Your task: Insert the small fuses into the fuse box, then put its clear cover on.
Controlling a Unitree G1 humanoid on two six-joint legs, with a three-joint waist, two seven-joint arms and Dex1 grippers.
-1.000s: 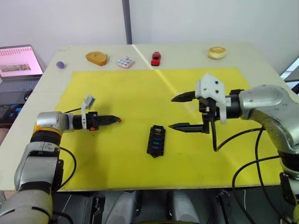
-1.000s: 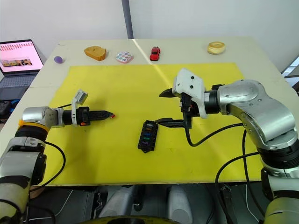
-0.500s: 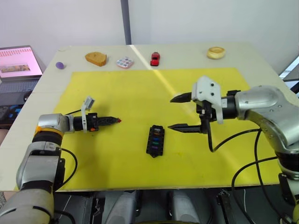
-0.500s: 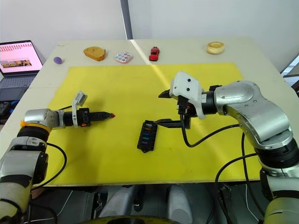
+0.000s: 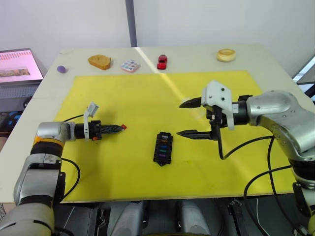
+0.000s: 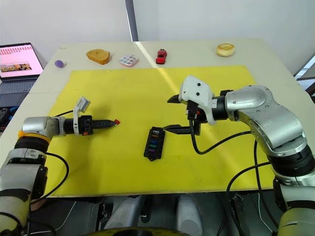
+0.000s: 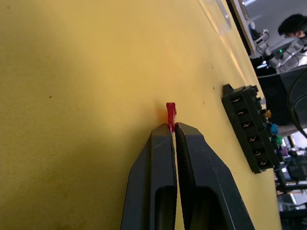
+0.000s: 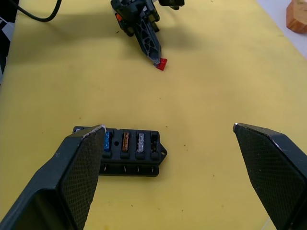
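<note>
My left gripper (image 5: pixel 120 128) is shut on a small red fuse (image 7: pixel 170 112) that sticks out past its tips, low over the yellow mat (image 5: pixel 133 98) and left of the fuse box. The black fuse box (image 5: pixel 163 147) lies mid-mat with several coloured fuses (image 8: pixel 124 141) seated in its slots. My right gripper (image 5: pixel 189 118) hovers just right of the box, wide open and empty. A faint glassy edge (image 7: pixel 217 14), possibly the clear cover, shows beyond the box in the left wrist view.
Along the table's far edge sit a purple ball (image 5: pixel 61 69), a wooden piece (image 5: pixel 100 61), a pastel tile (image 5: pixel 130 65), a red toy car (image 5: pixel 162 61) and a tan ring (image 5: pixel 226 54). A laptop (image 5: pixel 17 64) stands off the table's left side.
</note>
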